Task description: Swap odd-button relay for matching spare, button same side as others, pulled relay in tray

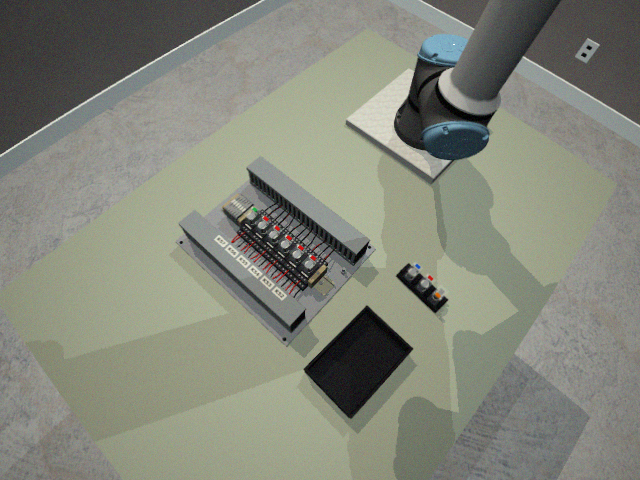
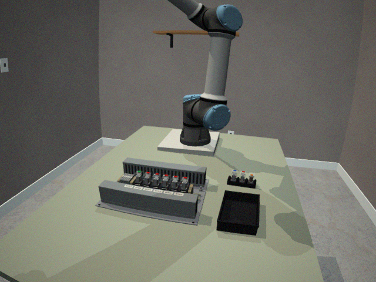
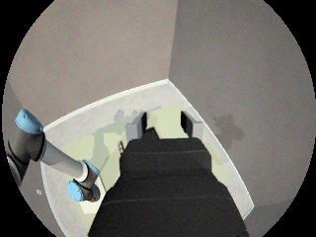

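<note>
Six relays [image 1: 284,244] sit in the row: one green-buttoned, five red. Three spare relays [image 1: 422,284] stand right of it. One black tray [image 1: 316,364].

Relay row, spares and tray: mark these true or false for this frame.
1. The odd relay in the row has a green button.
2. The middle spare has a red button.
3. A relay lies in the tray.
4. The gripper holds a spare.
1. True: the green-button relay sits at the row's end; the others are red.
2. True: the red-button spare stands between a blue one and an orange one.
3. False: the tray shows nothing inside it.
4. False: the gripper is open and holds nothing, high above the table.
</note>
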`<state>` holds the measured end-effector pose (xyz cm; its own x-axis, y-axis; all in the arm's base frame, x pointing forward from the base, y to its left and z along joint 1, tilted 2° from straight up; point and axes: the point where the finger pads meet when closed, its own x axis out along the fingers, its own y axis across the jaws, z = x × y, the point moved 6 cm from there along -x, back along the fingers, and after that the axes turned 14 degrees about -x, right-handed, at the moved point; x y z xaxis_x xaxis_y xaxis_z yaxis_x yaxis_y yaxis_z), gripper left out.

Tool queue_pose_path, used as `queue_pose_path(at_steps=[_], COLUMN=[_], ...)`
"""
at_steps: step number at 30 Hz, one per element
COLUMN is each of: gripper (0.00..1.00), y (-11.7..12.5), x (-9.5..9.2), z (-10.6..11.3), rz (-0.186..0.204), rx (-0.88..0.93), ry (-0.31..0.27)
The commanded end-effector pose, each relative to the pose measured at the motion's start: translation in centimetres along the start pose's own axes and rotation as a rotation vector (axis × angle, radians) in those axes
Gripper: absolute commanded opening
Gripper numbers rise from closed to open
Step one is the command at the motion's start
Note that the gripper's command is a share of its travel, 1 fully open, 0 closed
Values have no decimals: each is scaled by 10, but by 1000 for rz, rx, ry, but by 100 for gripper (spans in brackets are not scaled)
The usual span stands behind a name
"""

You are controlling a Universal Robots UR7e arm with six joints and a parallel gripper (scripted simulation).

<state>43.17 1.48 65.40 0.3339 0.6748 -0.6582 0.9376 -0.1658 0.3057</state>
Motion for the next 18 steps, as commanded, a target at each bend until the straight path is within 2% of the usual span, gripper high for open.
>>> queue_pose_path(at_steps=[1, 3, 15, 18], gripper=[100, 100, 100, 100], y=[4, 6, 6, 9], x=[1, 2, 2, 4], z=[-7, -11, -11, -17], rz=[-65, -112, -112, -178], rx=[-59, -99, -99, -158], ry=[-99, -167, -167, -266])
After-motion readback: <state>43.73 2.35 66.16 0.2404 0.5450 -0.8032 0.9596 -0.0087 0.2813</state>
